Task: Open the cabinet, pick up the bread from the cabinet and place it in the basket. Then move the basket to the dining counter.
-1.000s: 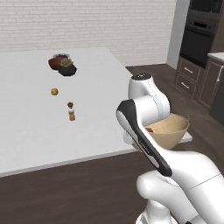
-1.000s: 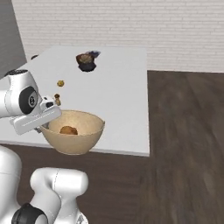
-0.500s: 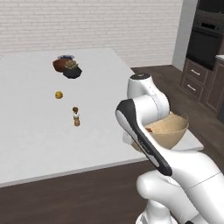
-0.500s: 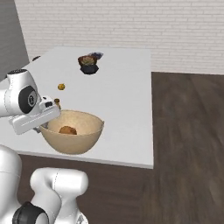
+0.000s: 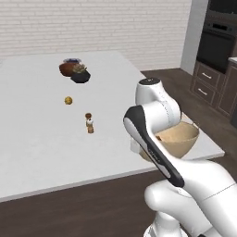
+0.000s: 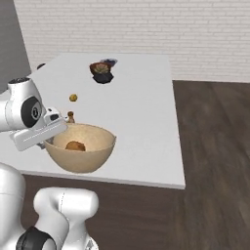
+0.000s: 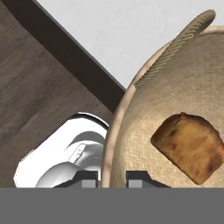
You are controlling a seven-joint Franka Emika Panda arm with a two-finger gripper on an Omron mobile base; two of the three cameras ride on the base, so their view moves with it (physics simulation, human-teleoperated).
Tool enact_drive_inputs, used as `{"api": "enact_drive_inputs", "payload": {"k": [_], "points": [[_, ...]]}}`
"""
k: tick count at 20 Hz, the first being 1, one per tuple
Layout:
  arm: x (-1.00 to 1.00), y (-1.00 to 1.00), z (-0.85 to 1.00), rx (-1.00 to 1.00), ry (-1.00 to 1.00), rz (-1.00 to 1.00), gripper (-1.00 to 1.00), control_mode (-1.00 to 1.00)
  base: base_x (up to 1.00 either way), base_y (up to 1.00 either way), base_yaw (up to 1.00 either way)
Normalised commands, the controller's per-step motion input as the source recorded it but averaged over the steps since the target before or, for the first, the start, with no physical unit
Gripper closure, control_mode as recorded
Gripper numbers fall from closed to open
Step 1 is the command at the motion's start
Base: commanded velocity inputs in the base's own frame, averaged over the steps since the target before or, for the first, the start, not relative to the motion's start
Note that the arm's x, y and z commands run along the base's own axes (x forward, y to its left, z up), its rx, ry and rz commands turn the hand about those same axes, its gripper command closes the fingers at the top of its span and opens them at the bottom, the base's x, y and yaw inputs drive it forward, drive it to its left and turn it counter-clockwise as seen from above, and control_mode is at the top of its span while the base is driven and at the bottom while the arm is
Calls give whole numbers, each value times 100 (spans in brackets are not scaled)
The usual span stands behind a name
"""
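Fingers (image 7: 112, 177) clamp the rim of the basket (image 6: 80, 154), one tip inside, one outside. Hand view: one bread (image 7: 191, 146) lies on the woven floor, a rope handle (image 7: 175, 48) crosses the rim. Right base view: basket sits at the near edge of the dining counter worktop (image 6: 141, 122). On it: one orange ball (image 5: 68, 100), one dark bowl (image 5: 80, 77), one small shaker (image 5: 90, 124).

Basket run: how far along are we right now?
Done: the bread lies inside the basket. In hand: the gripper is shut on the basket's rim, one finger on each side of the wall, holding it at the near edge of the dining counter. Left: set the basket down on the counter and release.
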Motion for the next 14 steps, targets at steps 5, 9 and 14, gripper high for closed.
{"api": "enact_drive_inputs", "payload": {"k": [5, 9, 14], "points": [[0, 0, 0, 0, 0, 0, 100, 100, 32, 57, -14], [0, 0, 0, 0, 0, 0, 100, 100, 37, 30, -9], [37, 7, 0, 0, -3, -2, 100, -100, 0, 0, 0]]}}
